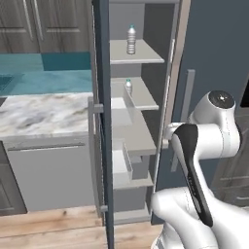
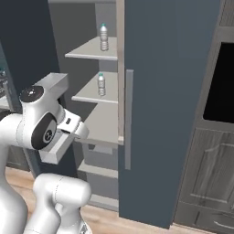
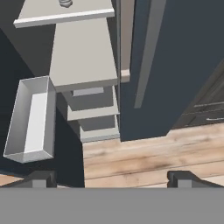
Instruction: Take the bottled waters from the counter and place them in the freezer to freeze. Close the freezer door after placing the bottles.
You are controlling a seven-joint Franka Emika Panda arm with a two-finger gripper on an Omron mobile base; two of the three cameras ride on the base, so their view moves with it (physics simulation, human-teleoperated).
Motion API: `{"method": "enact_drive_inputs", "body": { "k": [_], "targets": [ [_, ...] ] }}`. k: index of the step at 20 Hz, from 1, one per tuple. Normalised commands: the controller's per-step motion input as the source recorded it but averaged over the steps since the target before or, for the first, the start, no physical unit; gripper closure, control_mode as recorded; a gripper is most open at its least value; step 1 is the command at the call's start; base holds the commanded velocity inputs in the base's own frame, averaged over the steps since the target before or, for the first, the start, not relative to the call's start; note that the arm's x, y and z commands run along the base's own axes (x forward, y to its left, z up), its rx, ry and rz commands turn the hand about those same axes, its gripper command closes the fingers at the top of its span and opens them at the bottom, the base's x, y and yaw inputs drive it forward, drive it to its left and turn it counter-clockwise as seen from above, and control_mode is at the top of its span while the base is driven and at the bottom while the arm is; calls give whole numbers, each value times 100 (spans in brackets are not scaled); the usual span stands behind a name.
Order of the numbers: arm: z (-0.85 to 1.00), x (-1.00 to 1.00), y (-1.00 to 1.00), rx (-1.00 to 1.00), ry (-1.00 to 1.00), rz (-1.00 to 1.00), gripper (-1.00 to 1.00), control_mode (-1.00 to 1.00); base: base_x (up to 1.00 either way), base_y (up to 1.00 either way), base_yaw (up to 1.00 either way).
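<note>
Simulated kitchen, wood floor (image 3: 148,153), freezer (image 2: 160,91) standing open. Both bottled waters already inside: one (image 1: 131,40) on the top shelf (image 1: 138,54), the other (image 1: 128,86) on the shelf below, upright, well apart from each other. Marble surface (image 1: 44,114) to the left, no bottle left on the visible part. Judged from that, placing done, closing still to do. Freezer door (image 1: 103,121) swung out edge-on, white bins on its inner side, one bin (image 3: 30,118) seen from the hand camera. End effector (image 3: 111,178) empty, fingertips (image 3: 41,178) spread wide, aimed down past the lower shelves toward the floor. Right of the compartment, adjoining panel with bar handle (image 2: 129,119); farther right, dark oven front (image 2: 219,82). Arm just beside the opening, likely needing to clear the door's swing before any push.
</note>
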Motion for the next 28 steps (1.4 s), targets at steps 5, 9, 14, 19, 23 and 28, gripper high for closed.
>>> {"method": "enact_drive_inputs", "body": {
  "k": [5, 9, 14, 19, 23, 28],
  "targets": [
    [0, 0, 0, 0, 0, 0, -100, 100, -39, 24, -6],
    [0, 0, 0, 0, 0, 0, -100, 100, -31, 27, -3],
    [0, 0, 0, 0, 0, 0, -100, 100, -18, 44, 0],
    [0, 0, 0, 0, 0, 0, -100, 100, -18, 53, 0],
    [0, 0, 0, 0, 0, 0, -100, 100, -21, 57, 0],
    [0, 0, 0, 0, 0, 0, -100, 100, -26, 56, -3]
  ]
}}
